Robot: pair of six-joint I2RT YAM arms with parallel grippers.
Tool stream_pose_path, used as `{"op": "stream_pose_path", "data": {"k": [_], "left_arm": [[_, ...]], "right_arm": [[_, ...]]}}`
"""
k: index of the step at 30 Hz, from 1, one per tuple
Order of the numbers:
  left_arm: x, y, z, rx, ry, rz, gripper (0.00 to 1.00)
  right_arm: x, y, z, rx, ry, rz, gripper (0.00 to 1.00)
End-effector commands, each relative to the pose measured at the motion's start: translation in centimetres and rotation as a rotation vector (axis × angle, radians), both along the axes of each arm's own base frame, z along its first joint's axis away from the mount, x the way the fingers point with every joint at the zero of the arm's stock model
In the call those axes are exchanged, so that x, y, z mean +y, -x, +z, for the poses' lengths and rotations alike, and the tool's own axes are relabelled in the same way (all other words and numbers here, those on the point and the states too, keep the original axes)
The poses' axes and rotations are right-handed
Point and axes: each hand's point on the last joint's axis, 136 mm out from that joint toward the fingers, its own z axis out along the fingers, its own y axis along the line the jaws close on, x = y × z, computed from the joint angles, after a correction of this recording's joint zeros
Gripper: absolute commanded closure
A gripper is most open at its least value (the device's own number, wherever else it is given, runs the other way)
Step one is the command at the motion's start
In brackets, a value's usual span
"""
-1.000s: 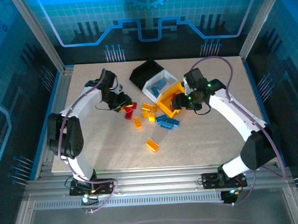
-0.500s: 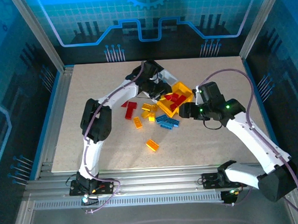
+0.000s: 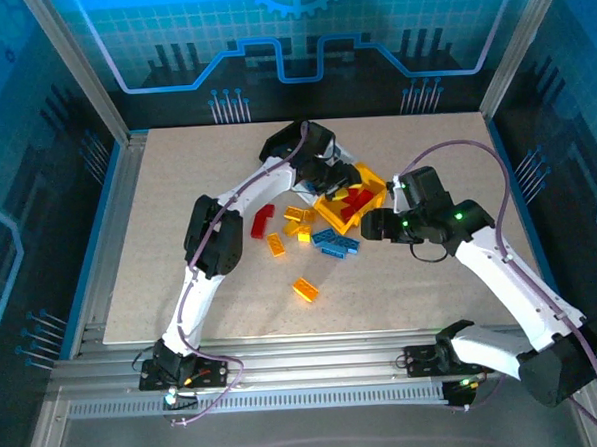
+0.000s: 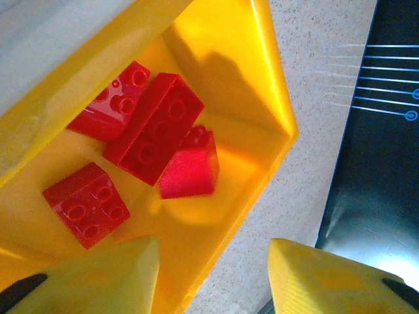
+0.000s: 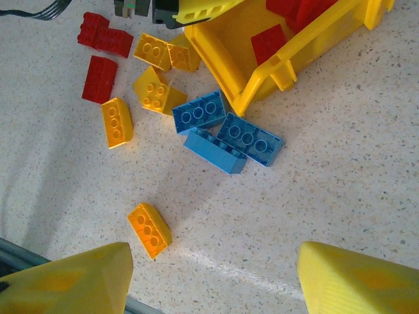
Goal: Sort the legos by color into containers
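Observation:
My left gripper (image 3: 338,175) hangs over the yellow container (image 3: 330,220), open with nothing between its fingers (image 4: 98,275). Inside the yellow container (image 4: 216,78) lie several red legos (image 4: 154,127), one of them tipped on edge (image 4: 190,169). My right gripper (image 3: 369,227) hovers open above bare table just right of the loose legos. In its wrist view there are three blue legos (image 5: 249,140) in front of the yellow container (image 5: 222,46), several yellow-orange ones (image 5: 149,229) and red ones (image 5: 98,78) to the left. The left arm covers most of the white and black containers.
Loose legos lie in a cluster at mid-table: red (image 3: 261,222), yellow-orange (image 3: 304,288) and blue (image 3: 337,242). The left arm stretches diagonally across the left half of the table. The frame posts and blue walls ring the table.
My left gripper swung from the red legos on the table to over the yellow container, and its jaws have parted. My right arm drew back from the container toward the right.

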Motion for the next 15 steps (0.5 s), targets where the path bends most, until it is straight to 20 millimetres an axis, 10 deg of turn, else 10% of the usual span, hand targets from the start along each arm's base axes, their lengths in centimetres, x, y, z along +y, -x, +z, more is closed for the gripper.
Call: {"op": "stream_pose_path", "data": {"k": [1, 7, 15], "left_arm": [[0.2, 0.4, 1.1, -0.012, -0.018, -0.011, 0.49], [2.6, 2.0, 3.2, -0.065, -0.112, -0.048, 0.46], [12.9, 6.9, 3.3, -0.131, -0.451, -0.103, 0.4]], "right_arm": [[-0.5, 0.1, 0.3, -0.012, 0.006, -0.005, 0.31], [-0.1, -0.2, 0.1, -0.005, -0.014, -0.006, 0.31], [2.4, -1.1, -1.5, 0.066, -0.047, 0.042, 0.31]]}}
